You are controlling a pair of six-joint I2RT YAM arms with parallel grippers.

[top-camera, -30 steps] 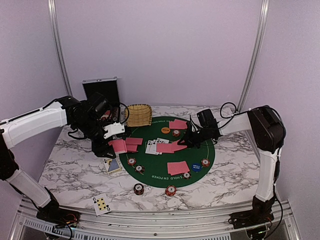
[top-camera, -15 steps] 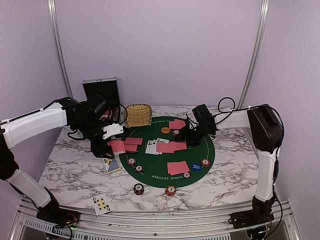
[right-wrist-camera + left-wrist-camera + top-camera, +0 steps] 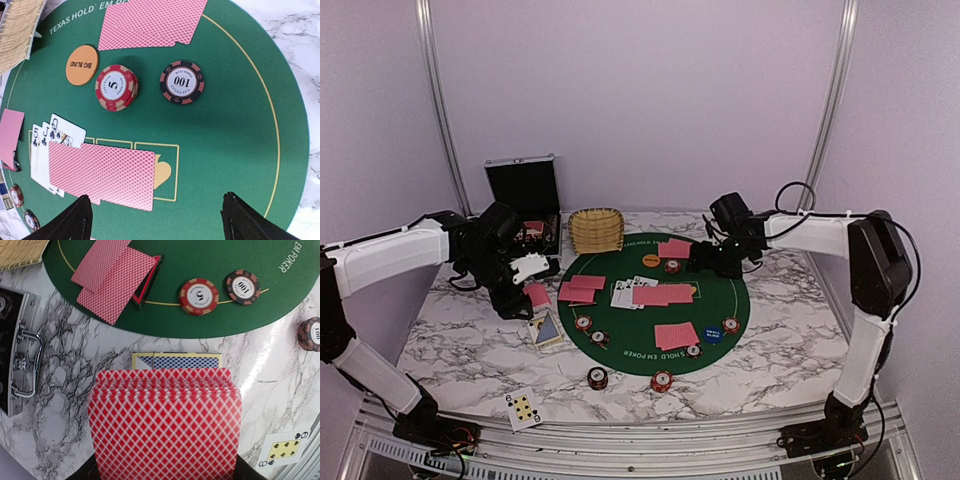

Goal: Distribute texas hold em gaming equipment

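While deck (image 3: 165, 425) hides left pincer (image 3: 532, 289), blue card (image 3: 176, 361) half-covered

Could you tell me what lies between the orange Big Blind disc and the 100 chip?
A small stack of red 5 chips lies there, clearest in the right wrist view.

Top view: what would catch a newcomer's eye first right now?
The round green poker mat mid-table, dotted with red-backed cards and chips, stands out first. Next, the left gripper, left of the mat, clamped on a thick red-backed deck, while the right gripper hangs open over the mat's far side.
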